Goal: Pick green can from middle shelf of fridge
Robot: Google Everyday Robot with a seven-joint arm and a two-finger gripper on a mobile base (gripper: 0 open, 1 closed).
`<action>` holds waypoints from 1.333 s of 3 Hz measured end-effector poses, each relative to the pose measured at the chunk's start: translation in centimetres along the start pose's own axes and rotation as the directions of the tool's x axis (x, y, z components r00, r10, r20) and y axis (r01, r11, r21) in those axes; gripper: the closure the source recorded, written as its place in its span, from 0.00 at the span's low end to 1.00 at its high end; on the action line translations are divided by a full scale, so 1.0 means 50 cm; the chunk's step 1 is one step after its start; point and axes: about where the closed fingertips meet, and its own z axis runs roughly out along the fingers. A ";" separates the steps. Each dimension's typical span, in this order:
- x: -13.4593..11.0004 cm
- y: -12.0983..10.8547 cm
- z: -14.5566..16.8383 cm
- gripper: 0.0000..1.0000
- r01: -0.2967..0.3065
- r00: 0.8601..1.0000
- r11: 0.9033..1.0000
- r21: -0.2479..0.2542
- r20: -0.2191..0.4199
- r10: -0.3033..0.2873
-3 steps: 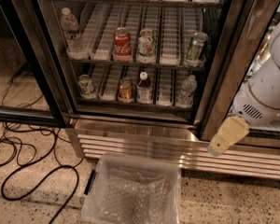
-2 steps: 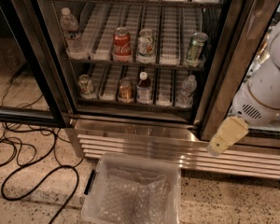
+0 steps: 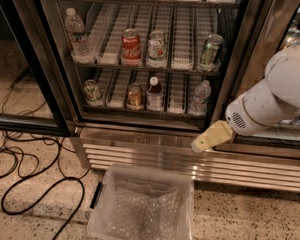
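I am beginning the reach: my gripper [image 3: 210, 138] is hanging low before the fridge [image 3: 155, 151] grille, and I cannot tell whether it is spread or closed. The green can [image 3: 210, 49] is standing rightmost on the middle shelf [image 3: 182, 34], probably needing a lift up and inward.

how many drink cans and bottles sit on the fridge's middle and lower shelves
Metal drink cans: 5, including the slim dark green can
Capped drink bottles: 3
Total: 8
The tan gripper hangs low right, by the steel base grille.
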 end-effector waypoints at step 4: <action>-0.079 0.012 0.120 0.00 -0.170 0.981 0.985 -0.039 0.085 0.172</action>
